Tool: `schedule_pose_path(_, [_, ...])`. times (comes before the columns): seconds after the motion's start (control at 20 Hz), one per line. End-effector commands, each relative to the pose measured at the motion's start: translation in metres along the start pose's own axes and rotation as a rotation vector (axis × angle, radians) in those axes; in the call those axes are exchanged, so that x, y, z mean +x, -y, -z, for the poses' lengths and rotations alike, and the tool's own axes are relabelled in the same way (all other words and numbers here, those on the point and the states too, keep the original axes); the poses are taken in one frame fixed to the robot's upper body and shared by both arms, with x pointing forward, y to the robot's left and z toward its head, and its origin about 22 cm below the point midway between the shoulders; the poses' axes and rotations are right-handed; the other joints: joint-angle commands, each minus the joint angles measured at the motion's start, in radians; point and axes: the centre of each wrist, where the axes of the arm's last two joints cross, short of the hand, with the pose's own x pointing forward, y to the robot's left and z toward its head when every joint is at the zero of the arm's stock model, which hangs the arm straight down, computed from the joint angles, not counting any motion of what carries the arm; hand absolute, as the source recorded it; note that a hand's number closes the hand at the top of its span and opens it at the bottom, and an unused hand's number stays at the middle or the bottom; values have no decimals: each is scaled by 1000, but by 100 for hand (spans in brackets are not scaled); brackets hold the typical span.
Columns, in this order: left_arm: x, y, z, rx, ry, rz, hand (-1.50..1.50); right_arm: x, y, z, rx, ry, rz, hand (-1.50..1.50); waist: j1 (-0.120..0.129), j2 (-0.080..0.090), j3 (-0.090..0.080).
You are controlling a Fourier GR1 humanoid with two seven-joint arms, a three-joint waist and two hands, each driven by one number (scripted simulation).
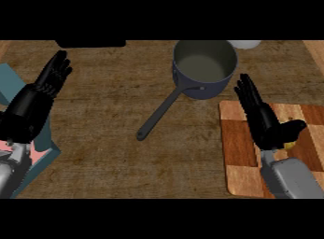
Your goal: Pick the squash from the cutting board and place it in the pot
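Squash (289,145) shows only as a small yellow patch on the cutting board (309,140), almost wholly hidden beneath the right hand (264,120). That hand lies over the board's left part with its fingers stretched straight toward the pot (204,67) and its thumb spread out to the side above the squash; nothing is clasped in it. The pot stands just beyond the board's far left corner, dark blue-grey, upright, its long handle (163,115) slanting down and away from the board across the wooden counter (116,107). Well away from the board, the left hand (48,80) rests open, fingers straight, above a teal object (6,79). No writing or labels can be read anywhere.
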Motion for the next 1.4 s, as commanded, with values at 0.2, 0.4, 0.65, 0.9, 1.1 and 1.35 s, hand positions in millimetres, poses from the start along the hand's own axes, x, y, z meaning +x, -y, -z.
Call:
schedule_pose_path(0.2, [-25,18,0,107,-176,-167,0,12,36,31,178,-314,-197,-150,53,1,-7])
schedule_pose_path(0.4, [-41,28,-17,106,-262,-223,0,50,112,19,17,-133,-881,-150,27,-16,-13])
schedule_pose_path(0.65, [-33,35,-29,141,-295,-261,0,81,89,-6,200,90,-979,-150,-3,-29,-7])
schedule_pose_path(0.9, [-39,42,-37,136,-302,-257,0,138,93,-14,220,-69,-1253,-150,-1,-27,-9])
schedule_pose_path(1.1, [-36,40,-36,148,-284,-238,0,191,75,-13,287,-186,-1361,-150,13,-22,-9])
schedule_pose_path(1.35, [-30,42,-25,123,-264,-249,0,220,54,-2,342,-393,-1474,-150,39,-14,-9])
